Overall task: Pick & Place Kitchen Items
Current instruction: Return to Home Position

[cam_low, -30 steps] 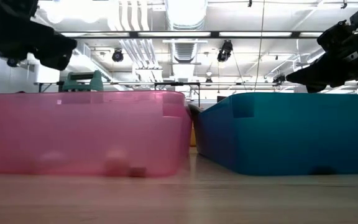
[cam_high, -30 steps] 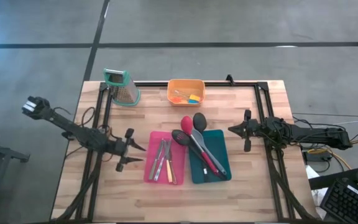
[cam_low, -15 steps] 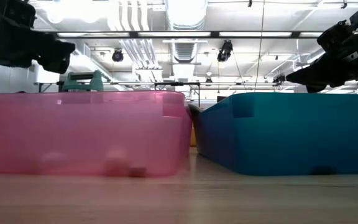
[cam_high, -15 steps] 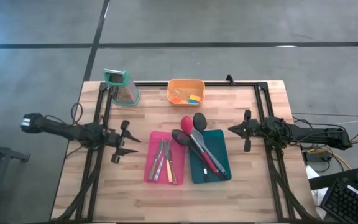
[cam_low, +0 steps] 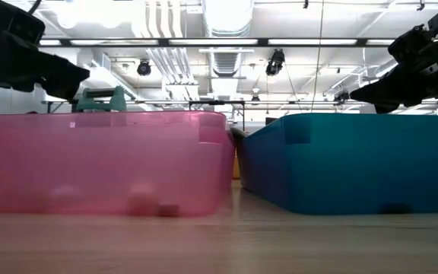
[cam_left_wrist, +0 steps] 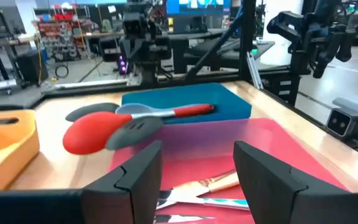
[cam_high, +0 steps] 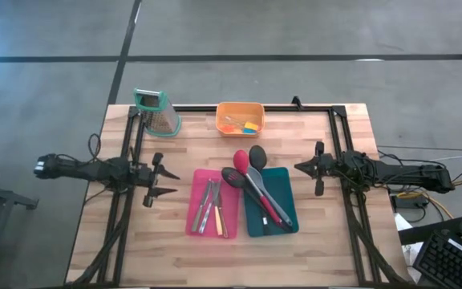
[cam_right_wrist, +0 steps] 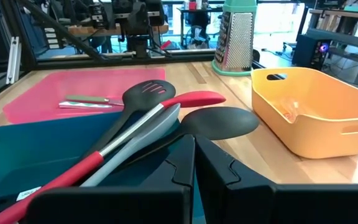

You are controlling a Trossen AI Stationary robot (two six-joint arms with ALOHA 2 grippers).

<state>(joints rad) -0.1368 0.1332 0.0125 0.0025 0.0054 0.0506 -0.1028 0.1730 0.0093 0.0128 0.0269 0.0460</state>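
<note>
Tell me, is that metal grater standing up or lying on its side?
Standing up. The grater rests on its base on the table, teal top uppermost, beside the orange bin.

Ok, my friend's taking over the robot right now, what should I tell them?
Left gripper: jaws open, empty, beside the pink bin.
Right gripper: jaws shut, empty, beside the teal bin.
Knives lie in the pink bin; spoons and spatula in the teal bin, heads over its rim; small pieces in the orange bin.
Done: every item in view but the grater is binned. Left: arms go home.
</note>
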